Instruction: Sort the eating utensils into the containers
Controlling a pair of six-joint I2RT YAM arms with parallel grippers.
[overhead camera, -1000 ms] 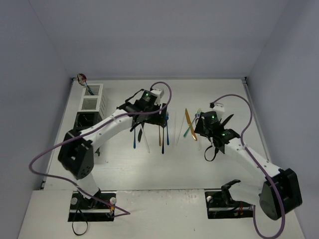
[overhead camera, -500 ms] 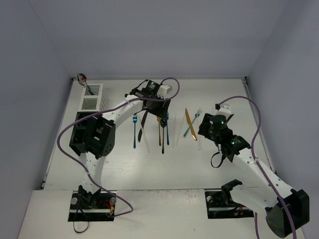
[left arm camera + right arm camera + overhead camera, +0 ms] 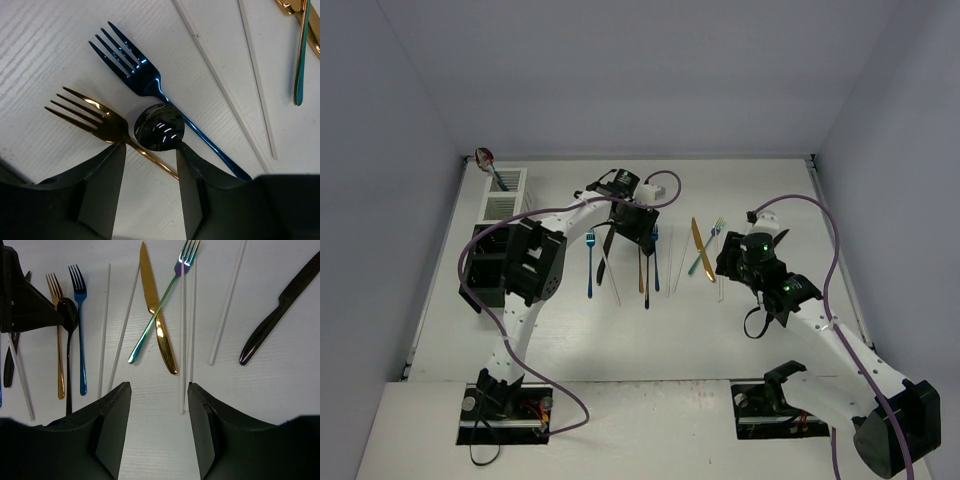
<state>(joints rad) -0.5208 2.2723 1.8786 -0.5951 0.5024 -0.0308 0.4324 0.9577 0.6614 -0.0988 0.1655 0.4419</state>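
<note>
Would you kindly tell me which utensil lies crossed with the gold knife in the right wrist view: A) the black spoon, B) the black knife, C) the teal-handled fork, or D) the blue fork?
C: the teal-handled fork runs diagonally across the gold knife, while the black knife, black spoon and blue fork lie apart from it.

A deep blue fork point(image 3: 145, 80), gold fork point(image 3: 95, 117) and glossy black spoon point(image 3: 159, 127) lie on the white, finely ribbed table point(image 3: 50, 40). Rightward are a gold knife point(image 3: 160, 332), a teal fork point(image 3: 174, 282) (violet-tinged at the tines), a black knife point(image 3: 280, 310) and pale chopsticks point(image 3: 227, 300). At far left stand white slatted caddies point(image 3: 505, 205).
</note>
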